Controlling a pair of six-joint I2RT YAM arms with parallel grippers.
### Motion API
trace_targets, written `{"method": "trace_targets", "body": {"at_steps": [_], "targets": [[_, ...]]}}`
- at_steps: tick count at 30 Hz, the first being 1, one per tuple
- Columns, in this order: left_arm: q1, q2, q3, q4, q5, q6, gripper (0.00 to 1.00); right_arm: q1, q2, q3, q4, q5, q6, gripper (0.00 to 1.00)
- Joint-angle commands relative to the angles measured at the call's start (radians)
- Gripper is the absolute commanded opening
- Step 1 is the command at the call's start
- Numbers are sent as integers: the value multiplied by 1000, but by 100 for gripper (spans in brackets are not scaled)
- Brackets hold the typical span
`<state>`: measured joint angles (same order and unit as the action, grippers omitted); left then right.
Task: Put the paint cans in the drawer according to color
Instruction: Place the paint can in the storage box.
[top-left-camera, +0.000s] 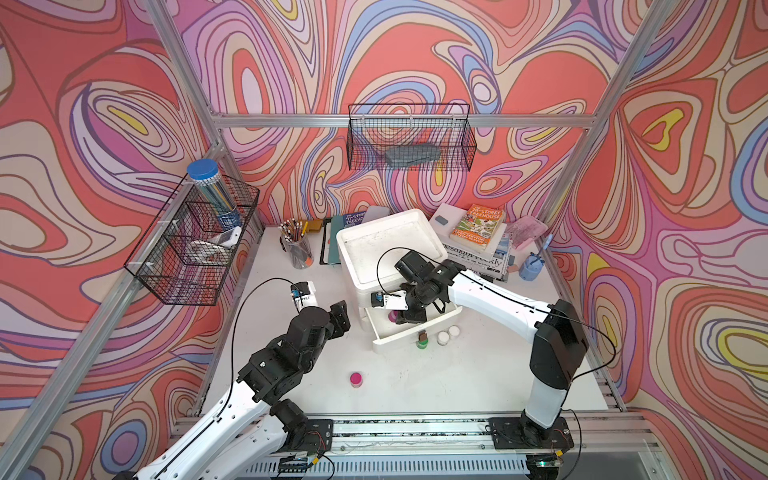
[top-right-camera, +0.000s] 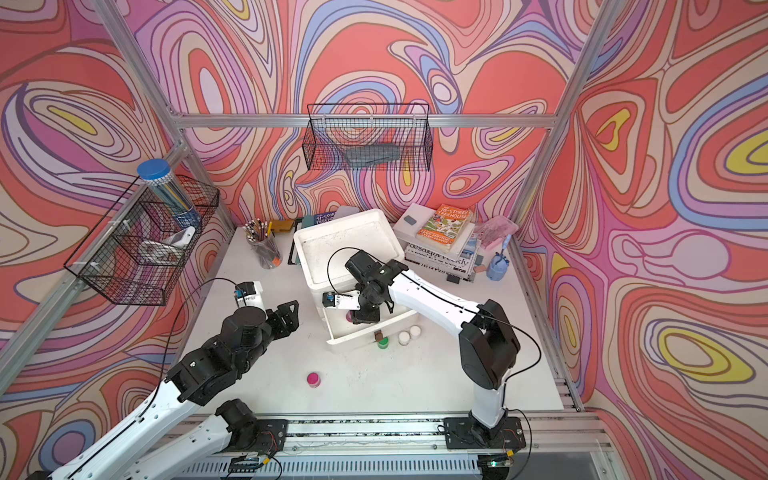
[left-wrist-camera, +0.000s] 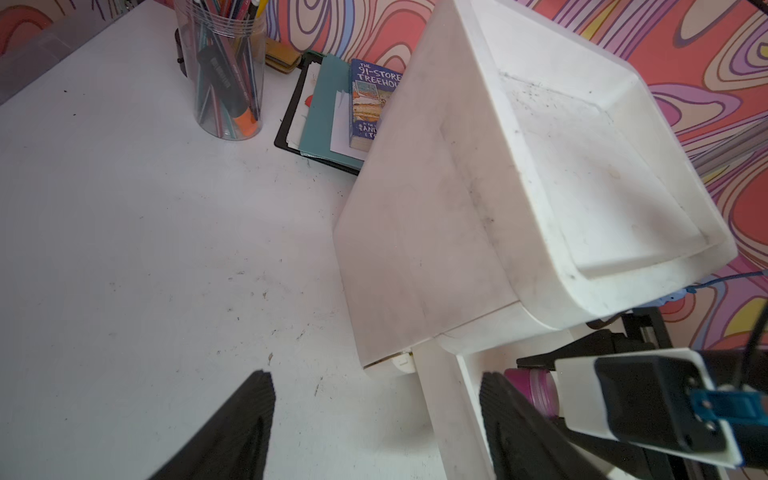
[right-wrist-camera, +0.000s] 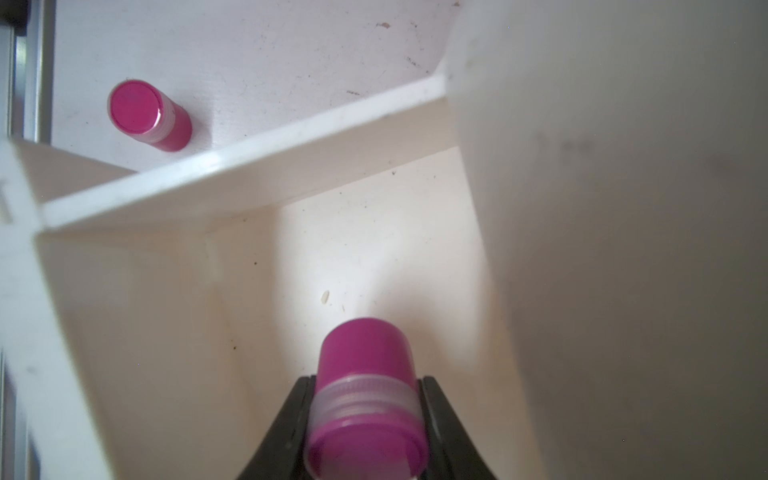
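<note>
Nearest the arm bases, a squat magenta jar (top-left-camera: 356, 379) with a round magenta lid stands upright and alone on the white tabletop (top-left-camera: 457, 382). The left fingers (left-wrist-camera: 232, 428) hang apart and empty over bare tabletop beside the drawer unit. They look nearer to that jar than the right arm, which is busy inside the drawer.

Further back, just outside the drawer's front wall, stand a green-lidded jar (top-left-camera: 422, 341), a white-lidded jar (top-left-camera: 443, 337) and a second white-lidded jar (top-left-camera: 454, 331). The two white ones are touching or nearly so.

Behind them the bottom drawer (top-left-camera: 395, 344) of the white plastic drawer unit (top-left-camera: 390, 249) stands open. Inside it the right fingers (right-wrist-camera: 286, 424) are clamped on a second magenta jar (right-wrist-camera: 365, 353), gripping it at its clear threaded band. The jar's long axis runs straight on from the fingers, down toward the drawer floor. Whether its base touches that floor cannot be told.

I judge that the release turns on that gap. If it is small the jar lands upright; if it is large the jar may topple.
</note>
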<state>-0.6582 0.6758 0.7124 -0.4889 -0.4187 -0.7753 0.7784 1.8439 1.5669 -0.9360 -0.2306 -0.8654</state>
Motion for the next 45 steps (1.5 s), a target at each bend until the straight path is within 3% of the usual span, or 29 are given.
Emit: {"method": "trace_targets", "body": {"at_steps": [1,3,5,11,13,14,24,31,34,38,43,45], "targets": [[6,-24,-10,-52,-37,-17,77,18,13,13,-82,27,-50,5],[6,-37,-18,-56,-45,-26,77,27,19,13,-87,46,-52,9],[6,-47,-27,-54,-49,-31,77,35,26,13,-79,56,-47,18],[6,-44,-24,-65,-49,-32,77,41,30,20,-38,93,-20,56],[7,-41,-20,-71,-47,-31,77,41,26,26,-32,90,-16,79],[7,-41,-17,-78,-47,-30,77,42,22,30,-27,85,-14,82],[6,-48,19,-170,-36,-15,77,46,-66,38,-23,44,14,85],[6,-31,32,-286,94,-26,72,46,-255,-75,8,-56,140,84],[6,7,33,-336,185,-42,69,46,-349,-129,54,-98,267,81],[5,62,33,-394,287,-53,68,45,-481,-241,236,-91,543,76],[3,125,-5,-426,414,-37,70,45,-606,-370,430,244,974,74],[-10,140,-41,-410,445,-54,71,44,-656,-407,434,294,1071,74]]}}
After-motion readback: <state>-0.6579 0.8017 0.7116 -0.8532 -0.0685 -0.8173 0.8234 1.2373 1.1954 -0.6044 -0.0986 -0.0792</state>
